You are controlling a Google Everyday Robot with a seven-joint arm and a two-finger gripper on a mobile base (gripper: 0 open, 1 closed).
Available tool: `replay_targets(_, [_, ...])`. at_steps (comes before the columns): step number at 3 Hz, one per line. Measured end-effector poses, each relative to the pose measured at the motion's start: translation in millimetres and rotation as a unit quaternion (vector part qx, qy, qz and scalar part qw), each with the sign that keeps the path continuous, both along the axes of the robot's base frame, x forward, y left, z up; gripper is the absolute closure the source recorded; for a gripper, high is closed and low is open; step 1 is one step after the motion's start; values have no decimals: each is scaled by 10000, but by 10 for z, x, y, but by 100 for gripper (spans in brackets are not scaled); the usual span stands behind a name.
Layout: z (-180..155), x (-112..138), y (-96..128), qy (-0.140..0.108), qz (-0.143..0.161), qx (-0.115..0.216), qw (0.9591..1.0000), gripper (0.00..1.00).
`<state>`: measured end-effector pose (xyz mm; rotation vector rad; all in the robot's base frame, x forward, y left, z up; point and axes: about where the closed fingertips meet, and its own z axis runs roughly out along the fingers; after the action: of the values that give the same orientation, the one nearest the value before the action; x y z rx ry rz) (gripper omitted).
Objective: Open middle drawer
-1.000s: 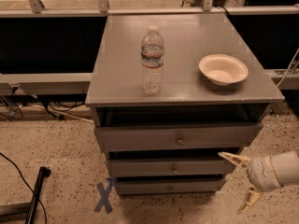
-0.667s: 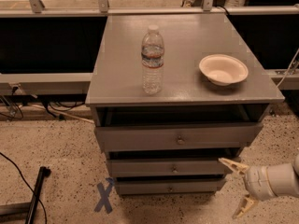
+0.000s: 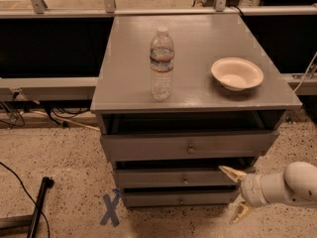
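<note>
Speckled floor point(image 3: 59, 157), gray cabinet point(image 3: 198, 38) | tool point(image 3: 236, 192) beside middle drawer point(image 3: 158, 178) right end | fingers point(image 3: 229, 171) apart (holding nothing)

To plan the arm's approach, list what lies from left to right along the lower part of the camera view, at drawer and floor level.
black pole on the floor → blue tape cross → middle drawer → gripper, fingers spread open, at that drawer's right end
</note>
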<state>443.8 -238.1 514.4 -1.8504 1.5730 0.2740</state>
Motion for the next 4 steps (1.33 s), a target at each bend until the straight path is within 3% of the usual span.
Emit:
replay_targets(2, [-581,323,117,215,5,-115,9997,0])
replay_targets(4, [-776,580,-47,138,-218,-194,9995,0])
